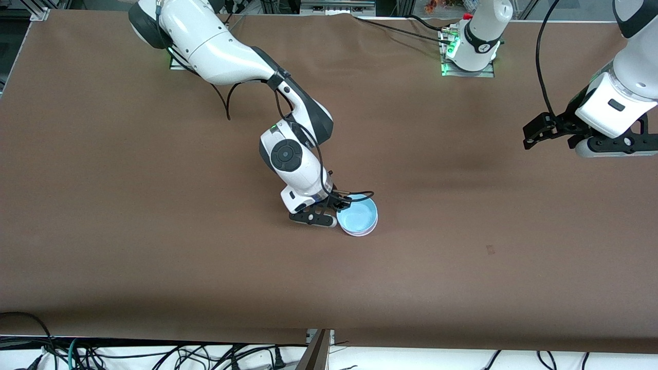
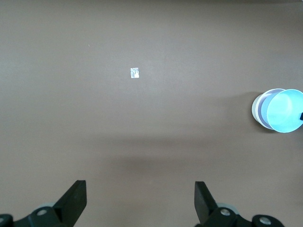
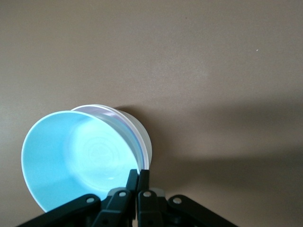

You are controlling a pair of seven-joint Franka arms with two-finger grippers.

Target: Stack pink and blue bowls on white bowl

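Observation:
The blue bowl [image 1: 359, 217] lies on top of a stack in the middle of the table, slightly tilted. Under it only the thin rim of the pink bowl [image 3: 125, 125] peeks out. The white bowl [image 3: 143, 138] sits at the bottom, its wall showing beside the blue one. My right gripper [image 1: 343, 203] is down at the stack, with its fingers [image 3: 133, 178] pinched together on the blue bowl's [image 3: 80, 156] rim. My left gripper [image 1: 534, 132] hangs open and holds nothing, over the table toward the left arm's end. From there the stack [image 2: 279, 109] shows well away from it.
A small white mark [image 2: 134, 72] lies on the brown table cover [image 1: 154, 231], toward the left arm's end and nearer the front camera than the stack. Cables run along the table's front edge [image 1: 154, 354].

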